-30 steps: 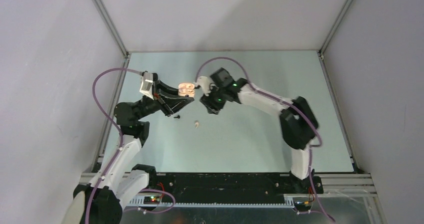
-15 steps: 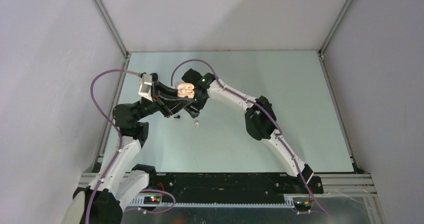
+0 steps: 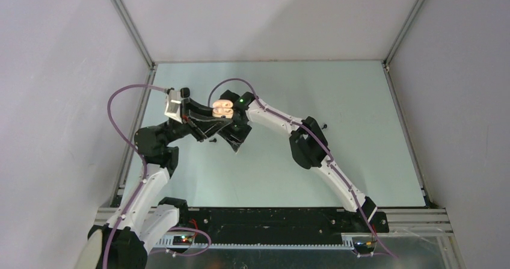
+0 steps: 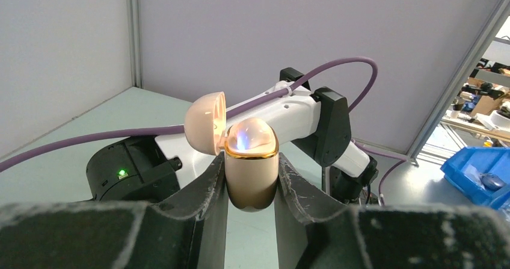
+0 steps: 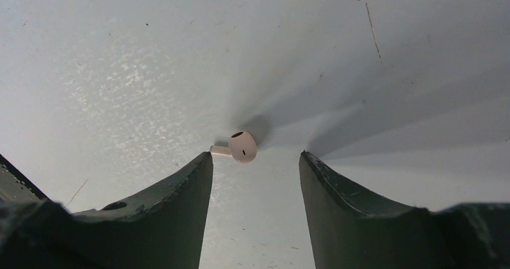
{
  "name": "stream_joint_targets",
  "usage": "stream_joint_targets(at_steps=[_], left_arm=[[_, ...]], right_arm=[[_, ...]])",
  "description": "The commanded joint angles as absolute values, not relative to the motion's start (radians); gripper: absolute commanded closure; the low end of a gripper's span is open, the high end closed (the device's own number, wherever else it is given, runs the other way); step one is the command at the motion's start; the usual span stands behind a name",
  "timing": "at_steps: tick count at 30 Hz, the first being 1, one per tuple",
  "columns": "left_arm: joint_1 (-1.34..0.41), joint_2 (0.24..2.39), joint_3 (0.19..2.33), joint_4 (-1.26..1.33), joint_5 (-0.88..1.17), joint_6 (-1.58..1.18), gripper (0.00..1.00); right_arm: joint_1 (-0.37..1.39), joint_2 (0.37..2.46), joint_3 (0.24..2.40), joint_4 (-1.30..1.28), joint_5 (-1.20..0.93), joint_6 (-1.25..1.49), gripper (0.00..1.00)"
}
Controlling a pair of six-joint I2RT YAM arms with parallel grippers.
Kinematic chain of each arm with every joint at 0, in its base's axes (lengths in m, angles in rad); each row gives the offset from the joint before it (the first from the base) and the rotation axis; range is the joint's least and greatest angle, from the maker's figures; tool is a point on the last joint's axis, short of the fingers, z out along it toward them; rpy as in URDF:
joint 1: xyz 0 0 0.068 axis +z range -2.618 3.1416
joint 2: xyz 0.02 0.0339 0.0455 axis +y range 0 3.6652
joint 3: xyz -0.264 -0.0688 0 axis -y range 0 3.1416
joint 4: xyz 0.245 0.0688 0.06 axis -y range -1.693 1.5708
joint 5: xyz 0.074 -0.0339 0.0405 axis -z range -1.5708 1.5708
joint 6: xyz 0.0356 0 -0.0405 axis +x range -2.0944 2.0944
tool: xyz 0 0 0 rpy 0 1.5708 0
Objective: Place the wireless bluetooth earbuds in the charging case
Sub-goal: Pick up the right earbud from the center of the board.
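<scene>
Right gripper (image 5: 255, 156): jaws standing apart, nothing in them, pointed down at the table (image 5: 108, 64).
White earbud (image 5: 242, 146): there it is, lying flat on the table just past the right fingertips, inside the width of the gap but off toward the finger on the left of the wrist view.
Long axis: the stem runs sideways across the gap, its tip almost at that same finger, with the round head nearer the middle. A straight close would likely press it end to end, along the stem.
Left gripper (image 4: 250, 163): clamped on the charging case (image 4: 251, 179), held off the table with its mouth up.
Lid (image 4: 205, 123): swung back on the hinge, leaving the gold-rimmed opening clear.
Nearer arm: the right one, plainly; it hangs right over the earbud, while the left one has its jaws full.
Case from earbud: in the overhead view the case sits just beside the right wrist, so the carry looks short.
Writing: no brand, label or lettering can be read on case or earbud.
</scene>
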State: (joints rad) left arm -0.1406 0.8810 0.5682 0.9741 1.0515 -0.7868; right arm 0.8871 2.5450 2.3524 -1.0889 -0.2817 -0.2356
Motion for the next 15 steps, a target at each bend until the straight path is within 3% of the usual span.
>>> stream_joint_targets(at_steps=[1, 7, 15], left_arm=[[-0.131, 0.859, 0.559, 1.028, 1.058, -0.803, 0.95], [-0.131, 0.862, 0.557, 1.032, 1.058, -0.805, 0.95], [-0.131, 0.861, 0.558, 1.041, 1.060, -0.814, 0.95]], right_arm=[[0.880, 2.581, 2.388, -1.113, -0.320, -0.198, 0.42], [0.877, 2.575, 2.387, -1.080, -0.345, -0.165, 0.50], [0.894, 2.576, 2.382, -1.058, -0.333, -0.138, 0.53]])
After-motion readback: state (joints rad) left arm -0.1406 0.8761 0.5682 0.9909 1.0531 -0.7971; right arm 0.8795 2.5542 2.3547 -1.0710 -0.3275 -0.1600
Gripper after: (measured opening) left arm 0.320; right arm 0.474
